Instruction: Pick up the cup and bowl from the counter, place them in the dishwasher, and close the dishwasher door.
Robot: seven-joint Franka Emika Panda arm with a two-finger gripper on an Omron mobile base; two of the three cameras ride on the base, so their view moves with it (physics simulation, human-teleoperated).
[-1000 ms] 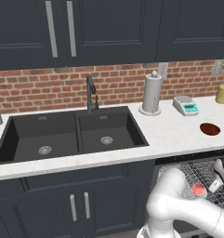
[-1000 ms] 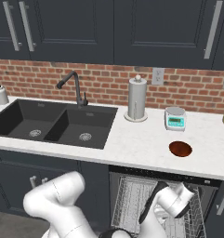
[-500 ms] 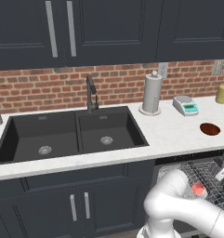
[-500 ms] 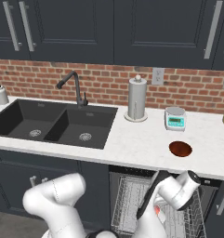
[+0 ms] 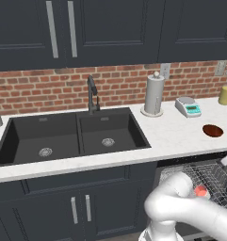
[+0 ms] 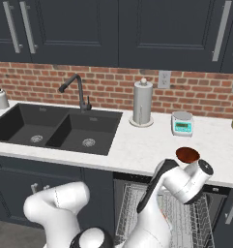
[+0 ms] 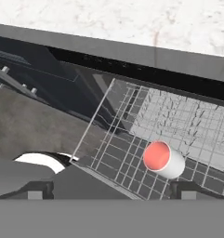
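pincer (image 7: pixel 108 194): released, jaws spread wide with nothing between them, hanging over the pulled-out rack
cup (image 7: pixel 162 159): just ahead of the fingertips, lying on its side on the dishwasher (image 7: pixel 178 121) rack, apart from both jaws
step: cup looks delivered; the bowl comes next
bowl (image 6: pixel 187 155): beyond and above the pincer, on the counter (image 6: pixel 137 147) near its front edge
next move: probably lift clear of the rack, rise over the counter lip, then descend on the bowl's rim
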